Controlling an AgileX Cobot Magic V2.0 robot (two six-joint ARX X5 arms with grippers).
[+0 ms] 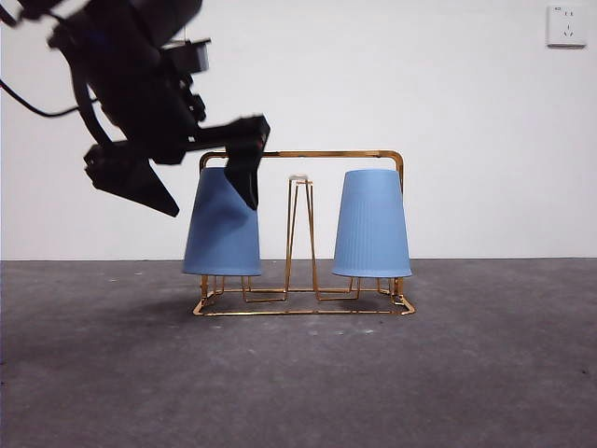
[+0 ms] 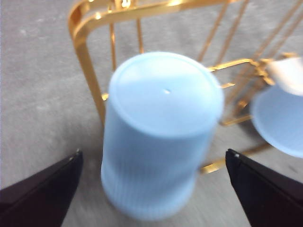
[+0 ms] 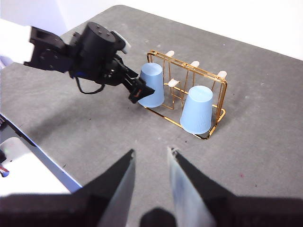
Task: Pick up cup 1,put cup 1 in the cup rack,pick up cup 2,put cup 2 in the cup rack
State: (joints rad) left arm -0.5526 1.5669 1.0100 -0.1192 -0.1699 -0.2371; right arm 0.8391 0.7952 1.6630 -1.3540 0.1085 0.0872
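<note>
Blurred cup [image 2: 161, 137] in left wrist view; second cup [image 2: 281, 118] cut off by edge.

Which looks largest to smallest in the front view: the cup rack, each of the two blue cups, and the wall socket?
1. The cup rack, widest and tallest.
2. The left cup and right cup look alike; no ranking between them, and the left gripper hides part of the left cup.
3. The wall socket, smallest, though farther off.

— Where is the black two-jawed left gripper [image 1: 210, 191]?
— High on its dark arm, angled downward, jaws spread wide and gripping nothing.
— And the black two-jawed right gripper [image 3: 150, 158]?
— Raised well apart, jaws parted slightly, also holding nothing.
</note>
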